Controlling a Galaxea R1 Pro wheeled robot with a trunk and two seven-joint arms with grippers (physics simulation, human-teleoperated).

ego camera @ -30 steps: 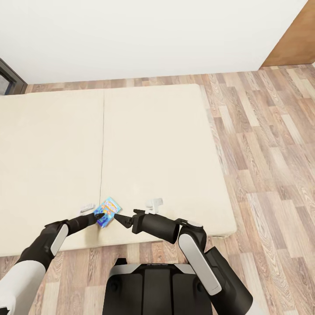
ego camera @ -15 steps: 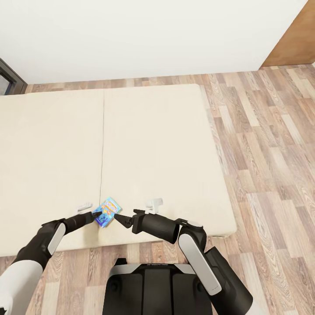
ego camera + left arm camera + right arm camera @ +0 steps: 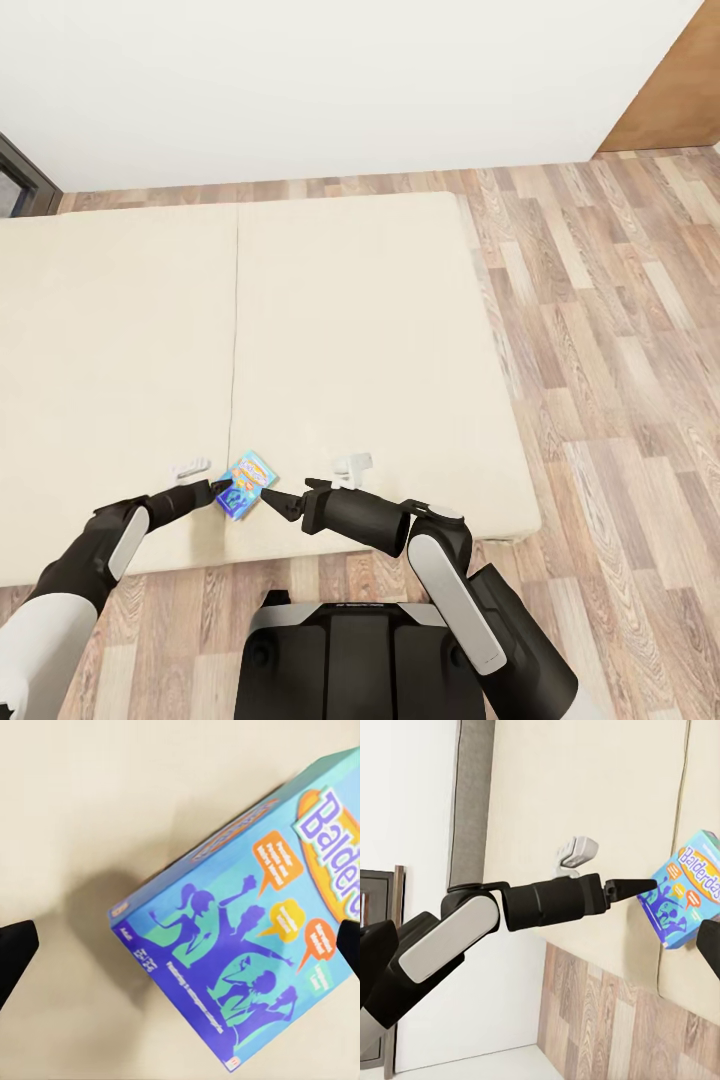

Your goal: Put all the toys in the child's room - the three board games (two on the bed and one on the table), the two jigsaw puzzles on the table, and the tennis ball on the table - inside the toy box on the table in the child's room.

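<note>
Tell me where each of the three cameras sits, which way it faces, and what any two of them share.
Head view: from the robot's head, looking forward and down over the bed; both arms show, the left gripper and right gripper flanking the board game.
Left wrist view: near the left gripper, facing the board game close up; dark fingers at the edges.
Right wrist view: near the right gripper, looking across at the left arm pointing at the board game.
Shared: all three show the board game.

bright even light, sharp render; soft shadow beside game box [image 3: 247, 937] on bed [image 3: 112, 802].
</note>
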